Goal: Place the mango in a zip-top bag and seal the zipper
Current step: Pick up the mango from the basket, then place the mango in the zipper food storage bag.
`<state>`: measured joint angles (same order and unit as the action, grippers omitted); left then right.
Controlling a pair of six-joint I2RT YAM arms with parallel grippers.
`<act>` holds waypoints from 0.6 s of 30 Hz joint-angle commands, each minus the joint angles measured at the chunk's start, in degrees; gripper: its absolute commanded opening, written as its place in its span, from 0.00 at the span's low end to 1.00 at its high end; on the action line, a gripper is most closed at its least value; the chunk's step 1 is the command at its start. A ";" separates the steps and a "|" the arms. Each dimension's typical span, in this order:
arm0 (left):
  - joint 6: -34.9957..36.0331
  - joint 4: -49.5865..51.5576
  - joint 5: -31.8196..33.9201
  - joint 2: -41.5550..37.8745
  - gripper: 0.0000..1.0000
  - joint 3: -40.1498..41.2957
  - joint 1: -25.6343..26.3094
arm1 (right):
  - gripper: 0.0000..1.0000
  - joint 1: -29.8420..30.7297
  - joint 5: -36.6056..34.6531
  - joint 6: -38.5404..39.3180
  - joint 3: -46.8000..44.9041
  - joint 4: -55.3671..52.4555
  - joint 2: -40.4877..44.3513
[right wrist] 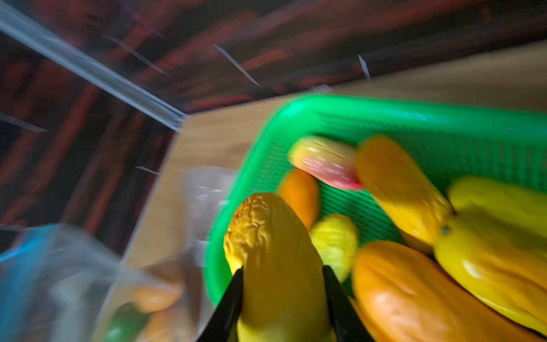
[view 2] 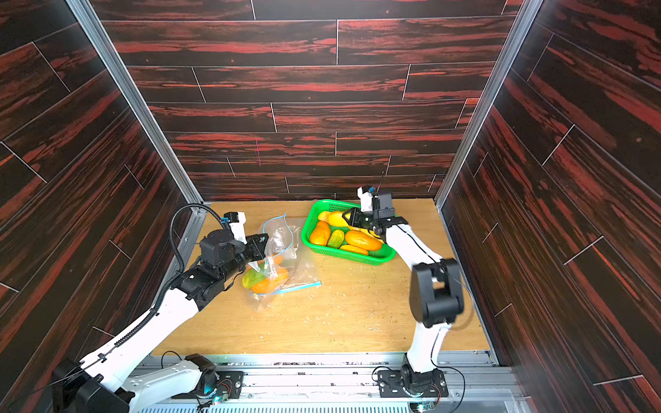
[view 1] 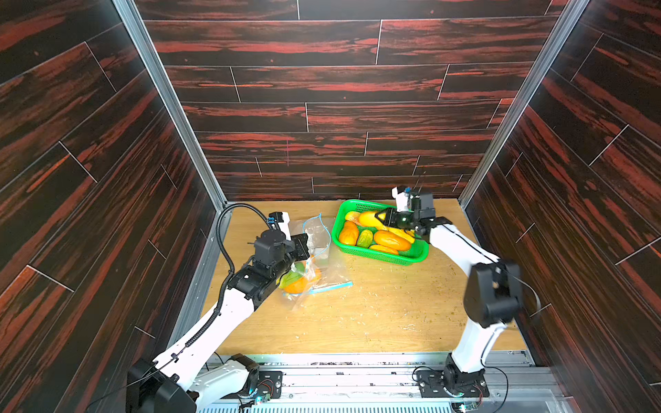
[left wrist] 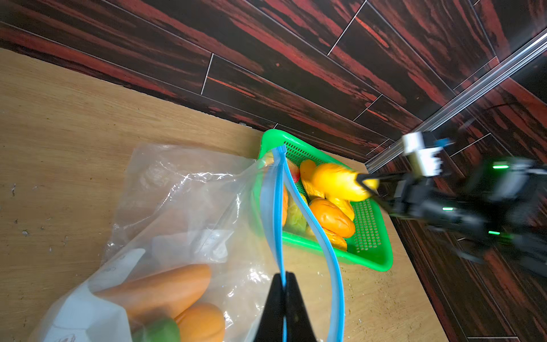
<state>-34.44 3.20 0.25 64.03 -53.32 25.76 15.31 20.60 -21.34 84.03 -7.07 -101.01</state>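
Observation:
My right gripper (right wrist: pixel 282 271) is shut on a yellow mango (right wrist: pixel 275 251), its black fingers pressed against both sides. In both top views this mango (view 1: pixel 372 219) (view 2: pixel 336 218) is held over the far part of the green basket (view 1: pixel 386 254). The clear zip-top bag (view 1: pixel 318 236) with a blue zipper lies left of the basket, its mouth raised and gaping. My left gripper (left wrist: pixel 284 277) is shut on one blue zipper strip (left wrist: pixel 278 207); the other strip (left wrist: pixel 331 251) bows away. Orange and green fruit (left wrist: pixel 165 290) lie inside the bag.
Several more orange, yellow and green mangoes (view 1: pixel 391 240) fill the basket (left wrist: pixel 370 260). A second flat bag with a blue zipper (view 1: pixel 332 286) lies under the first. Dark wood-pattern walls close in the table (view 1: pixel 375 314) on three sides. Small crumbs dot the wooden top.

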 commanded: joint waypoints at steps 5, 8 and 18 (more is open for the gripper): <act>-0.75 -0.75 0.12 -0.57 0.00 -0.13 -0.31 | 0.11 10.54 5.44 5.67 -0.09 -6.18 12.42; -0.86 -0.54 0.34 -0.57 0.00 -0.35 -0.30 | 0.11 15.06 5.16 6.68 0.92 -8.59 12.88; -1.69 -0.65 -0.24 -1.70 0.00 0.23 -0.28 | 0.42 24.30 -4.84 9.35 15.27 -20.73 1.24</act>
<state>-35.83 3.29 0.32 64.01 -53.32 25.76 38.65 19.55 -13.15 95.26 -22.37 -97.51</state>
